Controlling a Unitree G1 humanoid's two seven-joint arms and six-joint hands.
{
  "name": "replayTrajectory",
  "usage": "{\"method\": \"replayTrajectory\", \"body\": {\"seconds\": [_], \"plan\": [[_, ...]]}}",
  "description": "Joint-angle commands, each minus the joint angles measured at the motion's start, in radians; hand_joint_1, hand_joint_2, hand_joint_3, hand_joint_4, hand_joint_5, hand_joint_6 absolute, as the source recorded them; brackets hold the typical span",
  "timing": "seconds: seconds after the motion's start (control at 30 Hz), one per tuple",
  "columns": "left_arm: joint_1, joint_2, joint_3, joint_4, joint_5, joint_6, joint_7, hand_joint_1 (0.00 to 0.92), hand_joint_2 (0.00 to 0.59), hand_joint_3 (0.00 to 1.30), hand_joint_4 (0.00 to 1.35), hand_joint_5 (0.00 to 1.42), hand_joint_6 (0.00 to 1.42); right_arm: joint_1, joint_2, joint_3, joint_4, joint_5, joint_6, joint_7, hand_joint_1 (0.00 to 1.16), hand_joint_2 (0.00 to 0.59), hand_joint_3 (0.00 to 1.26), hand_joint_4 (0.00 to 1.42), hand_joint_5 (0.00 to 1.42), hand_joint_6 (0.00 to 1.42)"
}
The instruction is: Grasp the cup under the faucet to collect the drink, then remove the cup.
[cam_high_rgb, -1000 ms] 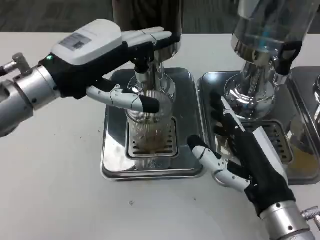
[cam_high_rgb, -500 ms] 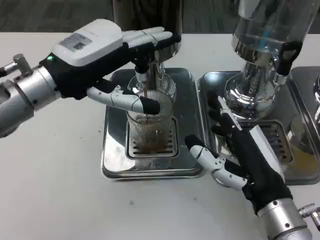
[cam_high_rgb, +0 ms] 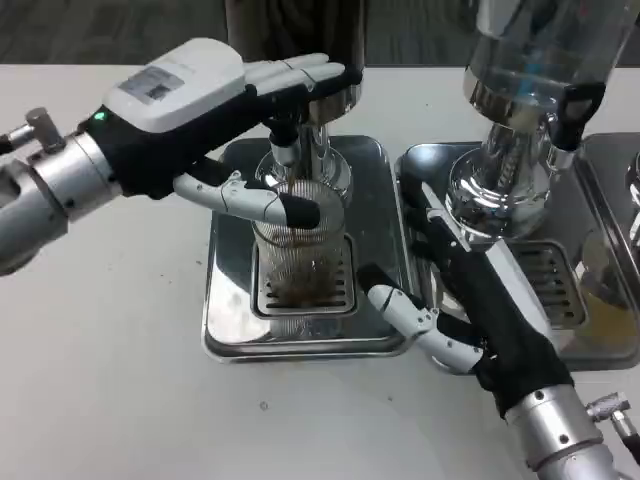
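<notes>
A clear ribbed cup (cam_high_rgb: 300, 265) stands upright on the grate of a steel drip tray (cam_high_rgb: 225, 310), right under the chrome faucet (cam_high_rgb: 290, 150). A little brownish liquid shows at its bottom. My left hand (cam_high_rgb: 190, 110) reaches in from the left. Its fingers (cam_high_rgb: 300, 75) stretch over the top of the faucet and its thumb (cam_high_rgb: 255, 200) lies across the front of the cup's rim. My right hand (cam_high_rgb: 470, 300) lies open over the tray's right edge, thumb pointing at the cup, a short gap away from it.
A second dispenser (cam_high_rgb: 520, 120) with a clear tank stands at the right on its own steel tray (cam_high_rgb: 600, 340), close behind my right hand. Bare white table lies in front and to the left.
My right hand has slid left and forward, nearing the cup. The left hand and the cup have stayed put.
</notes>
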Motion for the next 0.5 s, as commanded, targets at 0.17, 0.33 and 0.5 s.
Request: {"method": "replayTrajectory", "body": {"seconds": [0.17,0.33,0.5], "plan": [[0.039,0.010,-0.026,0.013,0.026,0.008,-0.039,0.000,0.048,0.13,0.00,0.02,0.11,-0.045,0.006,-0.003,0.036,0.014,-0.021,0.000,0.49,0.301,0.03,0.03,0.05,0.11],[0.042,0.013,-0.027,0.006,0.031,0.008,-0.034,0.000,0.049,0.13,0.00,0.02,0.11,-0.066,0.007,-0.004,0.057,0.019,-0.025,0.002,0.49,0.304,0.03,0.03,0.06,0.11],[0.044,0.014,-0.025,0.002,0.030,0.007,-0.034,0.000,0.047,0.12,0.00,0.02,0.11,-0.087,0.008,-0.004,0.074,0.022,-0.025,0.003,0.50,0.313,0.03,0.04,0.06,0.11]]}}
